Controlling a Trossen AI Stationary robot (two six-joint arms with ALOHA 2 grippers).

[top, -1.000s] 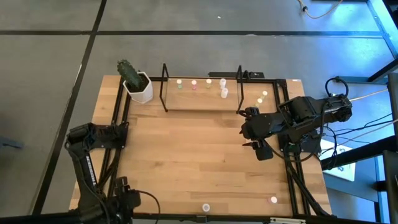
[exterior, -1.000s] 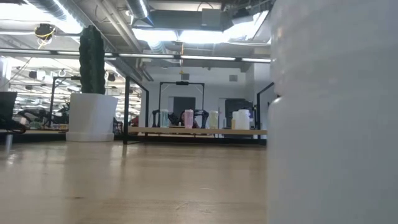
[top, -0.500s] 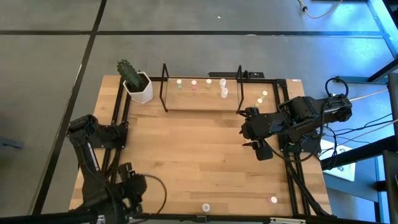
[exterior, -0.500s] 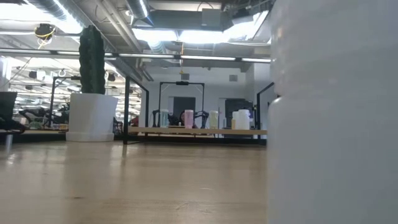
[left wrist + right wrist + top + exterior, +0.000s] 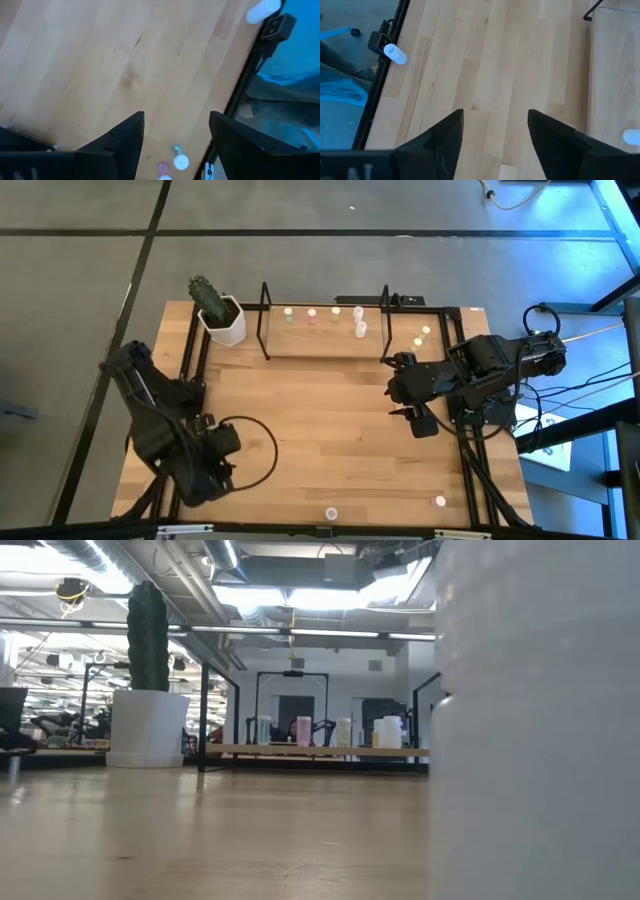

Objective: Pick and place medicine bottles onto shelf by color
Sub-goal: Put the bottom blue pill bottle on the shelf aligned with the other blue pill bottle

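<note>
The left claw is seen open and empty above the bench's near-left part; the right claw, likewise open and empty, hangs near the shelf's right end. On the shelf five medicine bottles are stood upright, long axes vertical. Two more are left beside the shelf's right end, four near the near edge. The sorting is judged partly done.

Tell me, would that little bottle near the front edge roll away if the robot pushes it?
Probably not while upright: the pink-topped bottle stands on its flat base. It looks tiny and likely light, so a push may tip it. Being round, it would probably roll once on its side.
</note>
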